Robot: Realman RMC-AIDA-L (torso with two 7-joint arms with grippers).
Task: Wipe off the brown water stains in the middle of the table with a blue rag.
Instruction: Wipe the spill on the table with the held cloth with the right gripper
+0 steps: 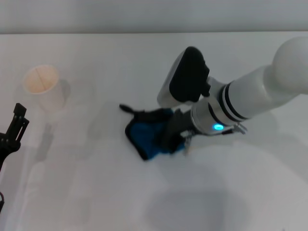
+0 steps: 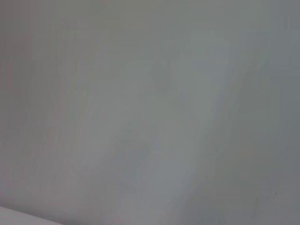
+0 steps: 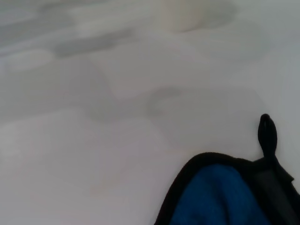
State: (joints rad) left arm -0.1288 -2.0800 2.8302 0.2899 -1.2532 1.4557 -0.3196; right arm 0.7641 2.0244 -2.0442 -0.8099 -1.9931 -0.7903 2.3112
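— Where my right arm reaches in across the desk (image 1: 96,192), what is the claw doing?
— My right claw (image 1: 177,131) is down near the middle of the desk, pressed onto the blue rag (image 1: 151,134), its dark fingers clamped on the cloth's right side. The rag lies bunched under it, black edging showing, with its short black loop (image 1: 126,109) pointing away to my left.
— And the brown stain?
— I cannot make out a clear tan patch; my right wrist camera shows only faint greyish marks on the white surface beyond the rag (image 3: 225,197).
— Anything else on the desk?
— A white paper cup (image 1: 43,86) stands upright well to my left, apart from the rag.
— Your other arm?
— My left claw (image 1: 17,122) sits at the left edge, off the rag; whether it is wide or narrow I cannot tell.
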